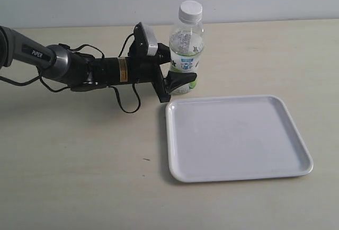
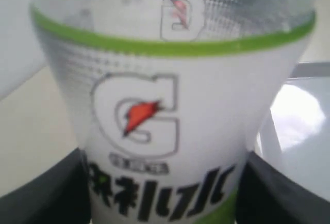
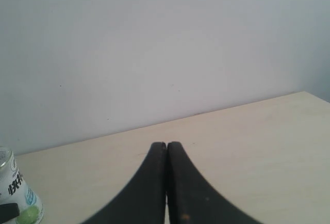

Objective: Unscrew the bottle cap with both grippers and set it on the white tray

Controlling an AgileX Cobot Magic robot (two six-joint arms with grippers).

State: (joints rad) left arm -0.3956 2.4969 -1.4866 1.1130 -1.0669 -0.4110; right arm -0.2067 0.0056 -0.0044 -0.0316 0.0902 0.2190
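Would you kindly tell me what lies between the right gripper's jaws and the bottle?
Only bare table, as the right wrist view shows: nothing sits between the shut right gripper and the bottle.

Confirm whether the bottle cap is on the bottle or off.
On. The bottle cap sits on the neck of the upright bottle in the exterior view; the left gripper holds the bottle's lower body.
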